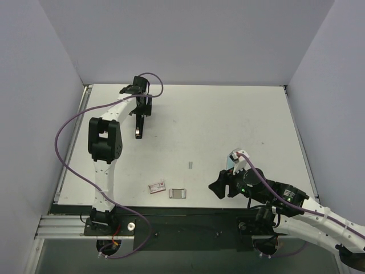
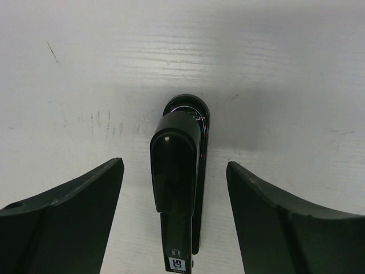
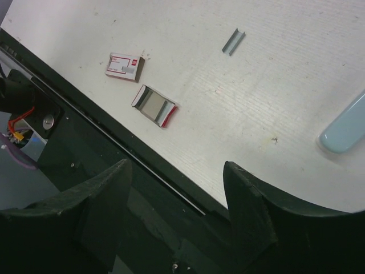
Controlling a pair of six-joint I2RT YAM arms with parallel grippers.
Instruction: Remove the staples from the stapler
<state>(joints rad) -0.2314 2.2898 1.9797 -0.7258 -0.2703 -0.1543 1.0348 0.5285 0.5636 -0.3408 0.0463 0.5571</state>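
Note:
The black stapler (image 1: 138,127) lies on the white table at the far left, pointing front to back. In the left wrist view the stapler (image 2: 179,165) lies lengthwise between my fingers, with a shiny metal part at its far end. My left gripper (image 1: 142,111) is open and straddles the stapler's back part; in the wrist view the left gripper (image 2: 174,164) has a clear gap on both sides and touches nothing. My right gripper (image 1: 217,187) is open and empty over the table's front edge, also seen in its wrist view (image 3: 177,165).
A loose strip of staples (image 1: 190,165) lies mid-table, also in the right wrist view (image 3: 234,41). A red-and-white staple box (image 3: 124,66) and its open tray (image 3: 154,105) lie near the front edge. A pale blue object (image 3: 345,128) lies by the right arm.

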